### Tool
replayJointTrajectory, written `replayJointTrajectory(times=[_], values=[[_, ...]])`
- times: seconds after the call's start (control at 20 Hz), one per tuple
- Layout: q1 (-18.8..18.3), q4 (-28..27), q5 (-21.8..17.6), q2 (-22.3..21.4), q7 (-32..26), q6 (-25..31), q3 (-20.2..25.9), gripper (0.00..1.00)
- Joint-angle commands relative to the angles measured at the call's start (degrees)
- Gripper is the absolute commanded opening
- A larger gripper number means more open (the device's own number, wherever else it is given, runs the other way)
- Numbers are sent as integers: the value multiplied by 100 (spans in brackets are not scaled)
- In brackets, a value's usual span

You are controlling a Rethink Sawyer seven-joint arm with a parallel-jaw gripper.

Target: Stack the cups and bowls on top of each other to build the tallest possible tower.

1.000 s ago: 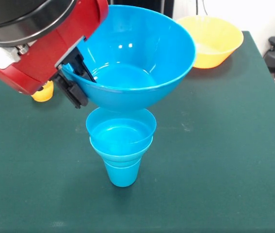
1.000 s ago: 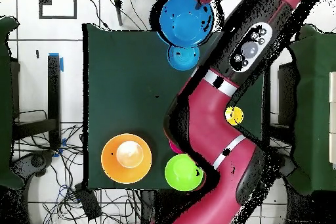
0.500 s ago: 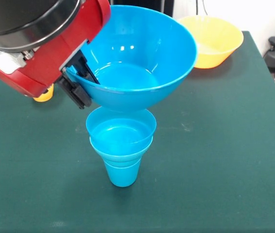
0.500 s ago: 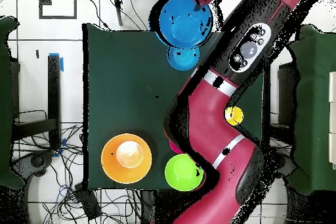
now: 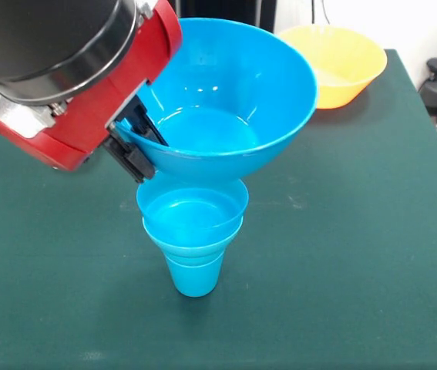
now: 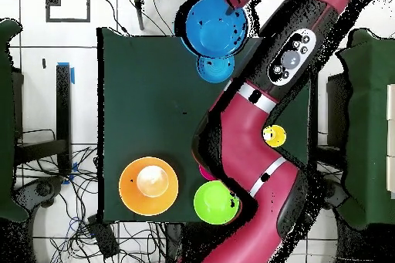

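The tower stands mid-table: a blue cup [image 5: 194,271] with two small blue bowls [image 5: 193,210] nested on top, seen from above as one blue disc [image 6: 216,67]. My gripper [image 5: 138,143] is shut on the left rim of a large blue bowl [image 5: 230,100], holding it tilted just above and in front of the tower's top bowl. From overhead this large bowl [image 6: 214,27] overlaps the tower's near edge, with the gripper [image 6: 234,2] at its rim. Whether the bowl touches the tower I cannot tell.
A yellow-orange bowl [image 5: 335,62] sits at the back right corner; overhead it is the orange bowl [image 6: 149,185], with a paler round thing inside. A green bowl [image 6: 214,202] and a yellow cup [image 6: 274,135] lie beside my arm [image 6: 247,152].
The gripper and the large blue bowl have shifted slightly down and toward the tower. The tower and the other bowls have not moved.
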Motion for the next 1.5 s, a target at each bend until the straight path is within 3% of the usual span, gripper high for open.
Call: replayJointTrajectory(times=[0.05,1.5], values=[[-92,-669,-332,43,-1689,373,-212,0],[-131,-796,-587,190,-2107,120,237,0]])
